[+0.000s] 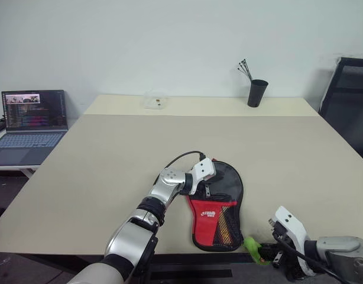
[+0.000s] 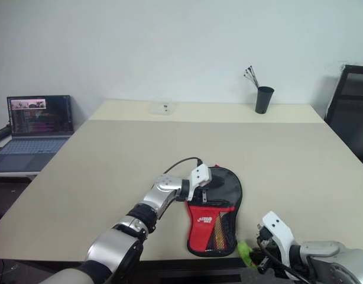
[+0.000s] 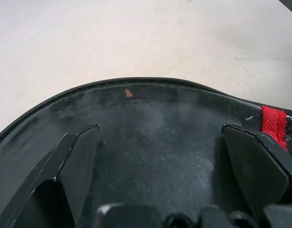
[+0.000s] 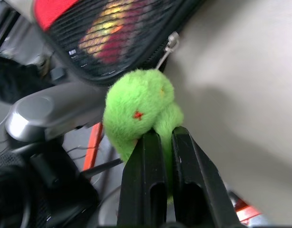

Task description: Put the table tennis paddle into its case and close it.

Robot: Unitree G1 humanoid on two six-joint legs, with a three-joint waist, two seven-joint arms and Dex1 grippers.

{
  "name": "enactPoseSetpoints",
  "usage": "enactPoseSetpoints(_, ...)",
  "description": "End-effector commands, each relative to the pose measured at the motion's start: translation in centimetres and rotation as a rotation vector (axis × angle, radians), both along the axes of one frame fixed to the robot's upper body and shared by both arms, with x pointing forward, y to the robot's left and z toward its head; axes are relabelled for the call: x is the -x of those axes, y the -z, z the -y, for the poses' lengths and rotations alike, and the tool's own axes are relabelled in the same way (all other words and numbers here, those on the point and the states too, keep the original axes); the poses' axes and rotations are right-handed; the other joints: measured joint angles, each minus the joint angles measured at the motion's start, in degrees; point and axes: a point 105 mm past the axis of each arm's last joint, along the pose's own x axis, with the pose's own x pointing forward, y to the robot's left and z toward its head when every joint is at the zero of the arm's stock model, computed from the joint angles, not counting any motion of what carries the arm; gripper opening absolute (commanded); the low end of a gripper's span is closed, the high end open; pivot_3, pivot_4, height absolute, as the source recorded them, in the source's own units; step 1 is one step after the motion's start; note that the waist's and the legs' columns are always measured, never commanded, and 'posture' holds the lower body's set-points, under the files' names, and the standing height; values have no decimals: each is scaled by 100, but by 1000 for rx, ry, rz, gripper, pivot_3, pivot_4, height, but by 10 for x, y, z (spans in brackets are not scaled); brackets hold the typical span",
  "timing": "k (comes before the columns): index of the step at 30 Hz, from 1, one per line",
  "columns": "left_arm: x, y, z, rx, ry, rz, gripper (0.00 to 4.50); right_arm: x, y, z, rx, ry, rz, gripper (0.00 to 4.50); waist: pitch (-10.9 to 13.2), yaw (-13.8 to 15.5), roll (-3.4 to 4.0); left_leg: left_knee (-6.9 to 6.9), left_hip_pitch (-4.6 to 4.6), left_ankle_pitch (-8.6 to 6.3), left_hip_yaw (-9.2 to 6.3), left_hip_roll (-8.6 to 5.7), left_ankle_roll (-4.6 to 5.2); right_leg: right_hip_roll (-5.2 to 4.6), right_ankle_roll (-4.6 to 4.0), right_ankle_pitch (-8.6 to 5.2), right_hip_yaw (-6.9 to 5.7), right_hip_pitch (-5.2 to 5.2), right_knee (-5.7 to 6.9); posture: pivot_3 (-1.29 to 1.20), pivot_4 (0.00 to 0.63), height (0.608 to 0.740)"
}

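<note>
From the head views, we see the case (image 1: pixel 217 207) lying flat near the table's (image 1: pixel 110 154) front edge, at about 6 o'clock from the black cup (image 1: pixel 256 93). Our left gripper (image 1: pixel 204 184) rests on its black top, fingers spread wide, likely pinning it.

In the left wrist view, both fingers (image 3: pixel 77 164) straddle the case's (image 3: pixel 150 137) scuffed black top, with red trim at 3 o'clock.

In the right wrist view, our right gripper (image 4: pixel 166 142) is clamped on the fuzzy green zipper pull (image 4: pixel 139 107), probably to drag the zip shut; the striped handle shows through mesh.
</note>
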Motion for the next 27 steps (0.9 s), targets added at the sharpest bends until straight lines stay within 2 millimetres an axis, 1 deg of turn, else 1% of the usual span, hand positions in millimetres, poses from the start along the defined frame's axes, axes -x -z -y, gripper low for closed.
enactPoseSetpoints(1, 8, 20, 2, -58, 16, -43, 4500, 23, -10, -21, -94, -146, -38, 14, 0, 0, 0, 0, 0, 0, -1, 0, 0, 0, 0, 0, 0, 0, 0, 0, 150, 740)
enactPoseSetpoints(5, 8, 20, 2, -58, 16, -41, 4500, 25, -10, -28, -115, -155, -34, 14, 0, -2, -1, 2, 1, 0, -3, 0, 0, 1, 0, 0, -2, 0, 3, 0, 150, 740)
enactPoseSetpoints(11, 8, 19, 3, -59, 15, -39, 4500, 17, -11, -30, -108, -140, -13, 14, -1, -5, 0, 3, 1, 0, -4, 2, 0, 2, 0, 0, -2, 0, 4, 0, 150, 740)
enactPoseSetpoints(14, 7, 19, 3, -59, 14, -37, 4500, 16, -14, -28, -107, -138, -2, 814, -1, -5, 0, 3, 0, 0, -5, 2, 0, 2, 0, 0, -3, 1, 4, 0, 150, 740)
enactPoseSetpoints(16, 8, 19, 3, -59, 15, -35, 4500, 16, -27, -29, -142, -181, 32, 1479, -1, -7, 0, 5, 1, 0, -4, 2, 0, 2, 0, 0, -2, 1, 6, 0, 150, 740)
enactPoseSetpoints(17, 8, 19, 3, -58, 17, -35, 4500, 13, -37, -29, -156, -196, 64, 1828, -1, -11, 0, 7, 1, 0, -5, 2, 0, 2, 0, 0, -1, 1, 7, 0, 150, 740)
enactPoseSetpoints(19, 9, 19, 3, -55, 20, -34, 4500, 7, -49, -27, -168, -203, 108, 2569, -1, -14, 0, 20, 1, 0, -5, 4, 0, 2, 1, 2, -2, 2, 12, 0, 150, 740)
enactPoseSetpoints(22, 10, 19, 3, -51, 24, -35, 4500, -14, -63, -20, -162, -156, 189, 3627, -1, -13, 0, 36, 0, 0, -8, 8, 0, 2, 1, 6, -4, 8, 16, 0, 150, 740)
enactPoseSetpoints(23, 10, 18, 4, -45, 24, -36, 4500, -24, -68, -17, -150, -136, 234, 4020, -1, -13, 0, 38, 1, 0, -9, 7, 0, 1, 1, 7, -4, 9, 15, 0, 150, 740)
enactPoseSetpoints(24, 9, 15, 4, -22, 16, -45, 4500, -37, -73, -13, -146, -100, 282, 4313, -1, -14, 0, 39, 0, 0, -9, 7, 0, 1, 1, 7, -3, 9, 15, 0, 150, 740)
enactPoseSetpoints(26, 7, 6, 4, 18, 7, -42, 4500, -63, -84, -6, -137, -39, 380, 4313, -1, -19, 1, 40, -1, 0, -5, 6, 0, 0, 1, 7, 0, 8, 15, 0, 150, 740)
enactPoseSetpoints(27, 6, 3, 3, 28, 5, -37, 4500, -70, -86, -4, -133, -23, 412, 4313, -1, -24, 1, 41, -3, 0, -4, 5, 0, 0, 1, 8, 1, 5, 15, 0, 150, 740)
